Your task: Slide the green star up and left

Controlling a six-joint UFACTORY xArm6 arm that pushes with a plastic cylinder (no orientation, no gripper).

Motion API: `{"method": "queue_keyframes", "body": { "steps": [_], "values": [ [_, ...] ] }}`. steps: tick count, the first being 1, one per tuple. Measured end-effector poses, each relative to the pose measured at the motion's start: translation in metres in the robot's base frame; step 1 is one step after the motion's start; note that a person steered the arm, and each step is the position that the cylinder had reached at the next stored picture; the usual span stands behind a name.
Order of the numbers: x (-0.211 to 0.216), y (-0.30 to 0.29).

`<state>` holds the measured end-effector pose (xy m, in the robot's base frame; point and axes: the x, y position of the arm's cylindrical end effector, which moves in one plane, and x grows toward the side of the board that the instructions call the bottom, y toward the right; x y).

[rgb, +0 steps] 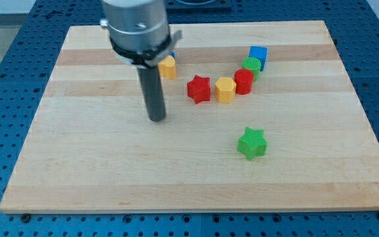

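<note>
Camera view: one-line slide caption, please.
My tip rests on the wooden board, left of the green star, apart from it.

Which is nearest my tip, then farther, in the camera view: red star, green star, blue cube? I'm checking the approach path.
From my tip:
1. red star, just up and to the view's right of the tip.
2. green star, lower right, alone on the board.
3. blue cube, far upper right, at the top end of the block row.

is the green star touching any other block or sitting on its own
On its own: the green star sits apart, below the red star and yellow block; my tip is off to its left.
</note>
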<state>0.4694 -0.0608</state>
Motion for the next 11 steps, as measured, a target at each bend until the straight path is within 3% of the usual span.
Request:
{"method": "queue_keyframes", "body": {
  "steps": [3,5,6,9,10,11],
  "values": [
    [0.086,0.108],
    [0.103,0.192],
    [0.091,0.197],
    [0.053,0.091],
    [0.052,0.079],
    [0.052,0.105]
  ]
}}
